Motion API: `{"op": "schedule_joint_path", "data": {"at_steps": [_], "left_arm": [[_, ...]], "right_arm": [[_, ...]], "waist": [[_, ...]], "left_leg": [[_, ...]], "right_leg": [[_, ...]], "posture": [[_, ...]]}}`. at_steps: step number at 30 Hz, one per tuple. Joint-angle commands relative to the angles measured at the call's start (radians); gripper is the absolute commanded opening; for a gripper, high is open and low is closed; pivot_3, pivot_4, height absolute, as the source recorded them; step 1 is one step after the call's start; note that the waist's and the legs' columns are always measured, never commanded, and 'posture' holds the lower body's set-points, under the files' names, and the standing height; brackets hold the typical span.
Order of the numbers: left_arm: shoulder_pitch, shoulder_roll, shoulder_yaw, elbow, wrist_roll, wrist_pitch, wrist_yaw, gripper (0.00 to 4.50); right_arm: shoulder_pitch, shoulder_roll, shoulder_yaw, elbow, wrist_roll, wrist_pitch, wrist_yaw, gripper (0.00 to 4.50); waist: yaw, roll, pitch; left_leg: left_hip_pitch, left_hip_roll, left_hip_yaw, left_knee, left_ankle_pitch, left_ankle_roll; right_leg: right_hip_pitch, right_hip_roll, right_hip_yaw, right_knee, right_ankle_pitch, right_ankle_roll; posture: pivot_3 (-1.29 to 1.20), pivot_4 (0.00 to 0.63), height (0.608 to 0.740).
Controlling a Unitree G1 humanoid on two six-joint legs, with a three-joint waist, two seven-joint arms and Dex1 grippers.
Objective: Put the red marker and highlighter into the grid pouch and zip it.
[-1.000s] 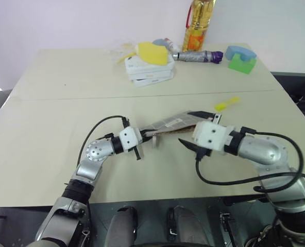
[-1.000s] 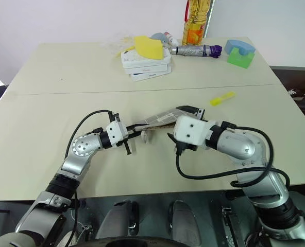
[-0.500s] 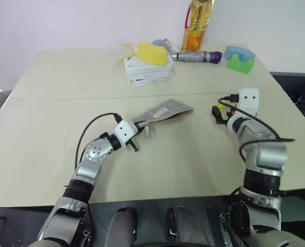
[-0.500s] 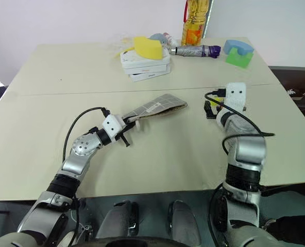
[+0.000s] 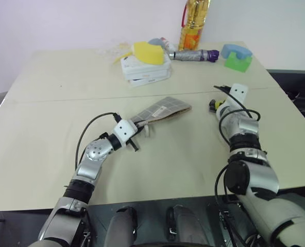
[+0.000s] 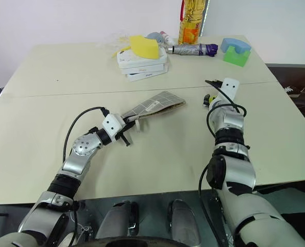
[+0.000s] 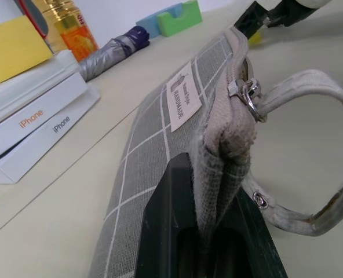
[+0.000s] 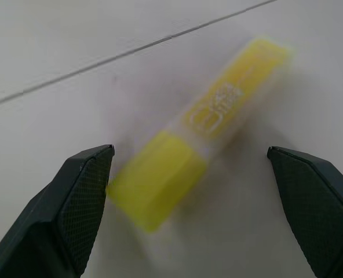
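A: Yellow plastic lies between the black fingers (image 8: 84,200) of the right end effector (image 8: 197,205): that is the highlighter (image 8: 200,124), flat on the tabletop (image 5: 54,108), slanting across the gap.

B: And those fingers?

A: Spread wide, one to each side of the highlighter, touching neither end as far as I can judge. Nothing is held yet.

B: So the step in hand is the pick. How should it go?

A: I would square the wrist first, so the pads close across the narrow body and not along its length. As it lies, a closing stroke could catch it cornerwise and spin it away. Then lower until the tips are just off the tabletop, and close near the pen's middle.

B: Where does it go afterwards?

A: Into the grid pouch (image 5: 160,110), which sits well to the left, near the tabletop's centre. The left end effector (image 7: 197,223) is pressed together on one end of it, close by the ring zip pull (image 7: 248,95), and lifts that end a little.

B: Is the mouth open?

A: I cannot tell. The fabric edges look pinched together at the held end. The left side should stay steady and keep the opening toward the right arm.

B: The red marker?

A: I cannot make it out.
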Motion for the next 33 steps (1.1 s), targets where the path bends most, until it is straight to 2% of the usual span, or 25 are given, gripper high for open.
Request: {"op": "schedule_joint_path", "data": {"at_steps": [1, 5, 6, 9, 13, 16, 18, 22, 24, 27, 33], "left_arm": [[0.007, 0.0, 0.016, -0.039, -0.011, 0.003, 0.006, 0.0], [0.009, 0.001, 0.017, -0.043, -0.011, 0.006, 0.006, 0.0], [0.01, 0.002, 0.017, -0.045, -0.012, 0.007, 0.006, 0.0], [0.009, 0.002, 0.017, -0.046, -0.013, 0.008, 0.004, 0.0], [0.003, 0.005, 0.021, -0.043, -0.02, 0.01, -0.002, 0.0], [-0.002, 0.006, 0.033, -0.04, -0.042, 0.016, -0.012, 0.0], [-0.004, 0.006, 0.04, -0.038, -0.053, 0.022, -0.015, 0.0], [-0.019, 0.005, 0.049, -0.019, -0.082, 0.017, -0.053, 0.0], [-0.027, 0.004, 0.049, -0.01, -0.093, 0.012, -0.071, 0.0], [-0.038, -0.001, 0.05, 0.001, -0.104, 0.007, -0.093, 0.0], [-0.043, -0.012, 0.047, -0.001, -0.111, 0.004, -0.115, 0.0]], "right_arm": [[-0.02, -0.03, -0.008, 0.076, 0.028, -0.033, -0.031, 3.13], [-0.015, -0.034, 0.016, 0.054, 0.031, -0.04, -0.055, 1.12], [-0.007, -0.033, 0.02, 0.035, 0.032, -0.035, -0.059, 0.85], [0.069, -0.011, 0.043, -0.145, 0.044, 0.03, -0.049, 0.87], [0.269, -0.008, 0.146, -0.573, 0.048, 0.163, 0.045, 0.87], [0.443, -0.095, 0.284, -0.906, 0.023, 0.234, 0.186, 0.87], [0.511, -0.138, 0.316, -1.031, 0.028, 0.26, 0.239, 0.87], [0.728, -0.341, 0.387, -1.393, 0.075, 0.26, 0.495, 0.87], [0.802, -0.426, 0.412, -1.488, 0.082, 0.239, 0.587, 0.87], [0.874, -0.488, 0.405, -1.599, 0.131, 0.25, 0.685, 0.87], [0.883, -0.486, 0.403, -1.621, 0.158, 0.285, 0.719, 0.87]], "waist": [[0.0, 0.0, 0.0], [-0.002, 0.0, 0.0], [-0.002, 0.0, 0.0], [0.001, 0.0, 0.0], [0.003, 0.001, 0.0], [0.002, 0.001, 0.0], [-0.002, 0.001, 0.0], [0.004, 0.001, 0.0], [0.004, 0.001, 0.0], [0.003, -0.001, 0.001], [0.006, -0.001, 0.001]], "left_leg": [[0.0, 0.0, 0.0, 0.0, 0.0, 0.0], [0.0, 0.0, 0.0, 0.0, 0.0, 0.0], [0.0, 0.0, 0.0, 0.0, 0.0, 0.0], [0.0, 0.001, 0.0, -0.001, 0.0, 0.0], [-0.001, 0.003, 0.0, -0.001, 0.0, 0.0], [-0.002, 0.003, 0.0, -0.002, 0.0, 0.0], [-0.002, 0.003, 0.0, -0.002, 0.0, 0.0], [-0.002, 0.002, 0.0, -0.002, 0.0, 0.0], [-0.002, 0.002, -0.001, -0.002, 0.0, 0.0], [-0.002, 0.001, -0.001, -0.001, 0.0, 0.0], [-0.002, 0.001, -0.001, 0.001, 0.0, 0.0]], "right_leg": [[0.0, 0.0, 0.0, 0.0, 0.0, 0.0], [0.0, 0.0, 0.0, 0.0, 0.0, 0.0], [0.0, 0.0, 0.0, 0.0, 0.0, 0.0], [0.0, 0.0, 0.0, 0.0, 0.0, 0.0], [-0.001, 0.0, 0.0, -0.002, 0.0, 0.0], [-0.002, 0.0, 0.0, -0.002, 0.0, 0.0], [-0.003, 0.0, 0.001, -0.002, 0.0, 0.0], [-0.003, 0.002, 0.0, -0.002, 0.0, 0.0], [-0.003, 0.002, 0.0, -0.002, -0.001, 0.0], [-0.003, 0.002, 0.0, -0.003, -0.001, 0.0], [-0.002, 0.002, 0.0, -0.003, -0.001, 0.0]], "posture": [[0.0, 0.15, 0.74], [0.0, 0.15, 0.74], [0.0, 0.15, 0.74], [0.0, 0.15, 0.74], [0.0, 0.15, 0.74], [0.0, 0.15, 0.74], [0.0, 0.15, 0.74], [0.0, 0.15, 0.74], [0.0, 0.15, 0.74], [0.0, 0.15, 0.74], [0.0, 0.15, 0.74]]}}
